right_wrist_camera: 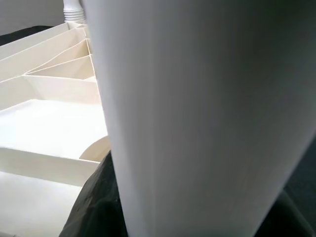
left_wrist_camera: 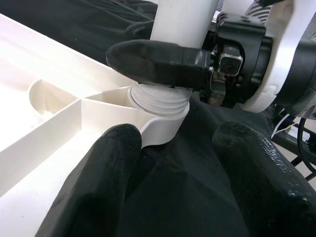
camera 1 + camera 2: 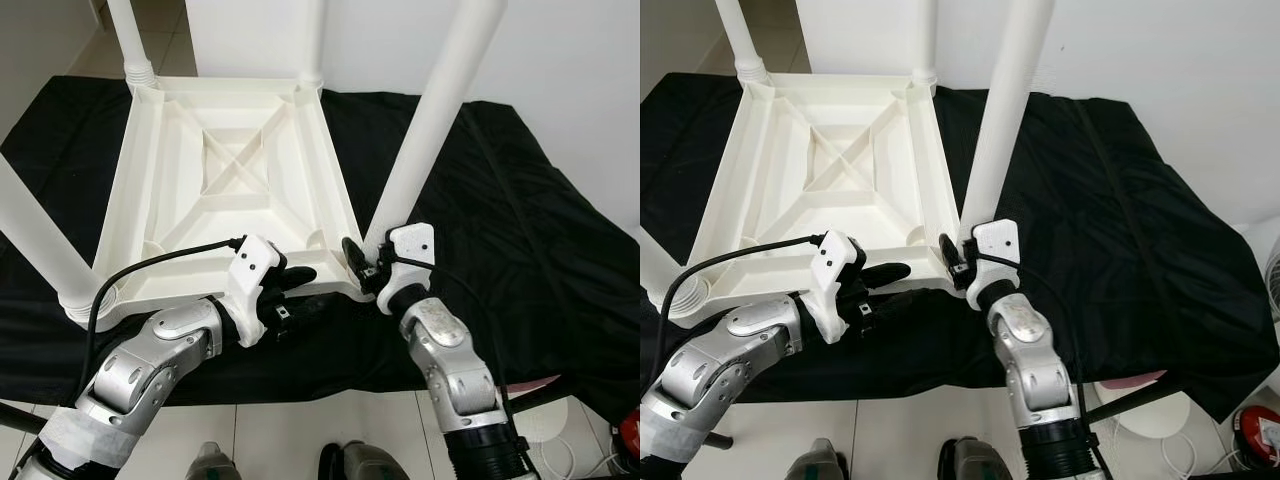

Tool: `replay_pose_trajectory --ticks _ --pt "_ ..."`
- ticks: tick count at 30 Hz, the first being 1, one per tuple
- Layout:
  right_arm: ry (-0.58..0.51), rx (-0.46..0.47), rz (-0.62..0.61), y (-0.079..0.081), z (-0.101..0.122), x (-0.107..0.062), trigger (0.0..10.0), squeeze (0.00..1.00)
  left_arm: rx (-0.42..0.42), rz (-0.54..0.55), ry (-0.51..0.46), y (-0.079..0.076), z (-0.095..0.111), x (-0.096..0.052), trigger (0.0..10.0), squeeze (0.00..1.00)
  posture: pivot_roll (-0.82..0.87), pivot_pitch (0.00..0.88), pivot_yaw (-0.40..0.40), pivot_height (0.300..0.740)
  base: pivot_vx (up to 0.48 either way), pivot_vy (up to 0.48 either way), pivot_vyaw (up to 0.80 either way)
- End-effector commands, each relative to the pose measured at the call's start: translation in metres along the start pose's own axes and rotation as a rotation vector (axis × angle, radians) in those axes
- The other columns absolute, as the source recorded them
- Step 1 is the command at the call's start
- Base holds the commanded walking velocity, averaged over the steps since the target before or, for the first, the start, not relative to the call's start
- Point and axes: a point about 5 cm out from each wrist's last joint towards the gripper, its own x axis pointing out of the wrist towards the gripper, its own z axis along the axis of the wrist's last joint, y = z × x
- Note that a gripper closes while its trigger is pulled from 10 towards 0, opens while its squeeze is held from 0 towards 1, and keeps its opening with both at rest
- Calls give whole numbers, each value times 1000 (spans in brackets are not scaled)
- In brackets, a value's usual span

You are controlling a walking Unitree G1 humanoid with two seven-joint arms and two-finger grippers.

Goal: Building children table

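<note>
Black cloth (image 3: 500, 200) covers the work surface across the middle of the frame, with pale floor tiles at the bottom edge and a white wall behind. On the cloth, centre-left, lies the white plastic table top (image 3: 235, 190), turned underside up so that its ribbed frame and crossed diagonal braces face the camera. Table legs stand upright from its corner sockets; the near-right leg (image 3: 430, 130) rises toward the upper right of the frame. The right gripper (image 3: 362, 268) reaches in from the lower right with the forearm angled upward and is closed around the base of this leg, just above the threaded collar at the socket (image 2: 160, 106). The left gripper (image 3: 297, 296) extends from the lower left, forearm nearly level, its fingers (image 2: 98, 182) spread wide over the cloth beside the near-right corner, holding nothing. One left finger lies against the table top's near edge.
</note>
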Motion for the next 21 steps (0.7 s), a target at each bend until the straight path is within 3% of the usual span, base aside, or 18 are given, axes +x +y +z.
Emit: replay_pose_trajectory --ticks 1,2,3,6,7,13,17,18,19,20,21 --pt "41 6 -38 -6 -5 -2 10000 0 0 -115 5 -5 0 1 10000 0 38 78 -67 740 0 0 0" --pt "41 13 -37 -7 -5 -2 10000 0 3 -117 5 -5 1 2 10000 0 38 78 -67 740 0 0 0" --pt "40 9 -37 -9 -5 -3 10000 855 2 -118 2 -4 1 3 10000 0 38 78 -67 740 0 0 0" --pt "44 0 -49 -9 -4 -5 10000 855 0 -119 -3 -4 2 3 10000 0 38 78 -67 740 0 0 0" --pt "43 5 -51 -10 -4 -5 10000 1000 0 -119 -3 -4 2 3 10000 0 38 78 -67 740 0 0 0" --pt "34 6 -29 -15 -3 -8 10000 1000 1 -126 -2 -6 2 3 10000 0 41 70 -67 740 0 0 0" --pt "60 -50 85 -29 -10 -13 10000 1000 3 -132 2 -8 1 2 10000 0 38 69 -71 740 0 0 0" --pt "61 -43 124 -32 -11 -15 10000 545 3 -133 3 -8 1 2 10000 0 38 69 -71 740 0 0 0" --pt "61 -43 124 -32 -11 -15 10000 545 3 -133 3 -8 1 2 10000 0 38 69 -71 740 0 0 0" --pt "60 -57 175 -34 -11 -16 10000 0 4 -133 4 -8 1 2 10000 0 37 68 -69 740 0 0 0" --pt "60 -57 175 -34 -11 -16 10000 0 4 -133 4 -8 1 2 10000 0 37 68 -69 740 0 0 0"
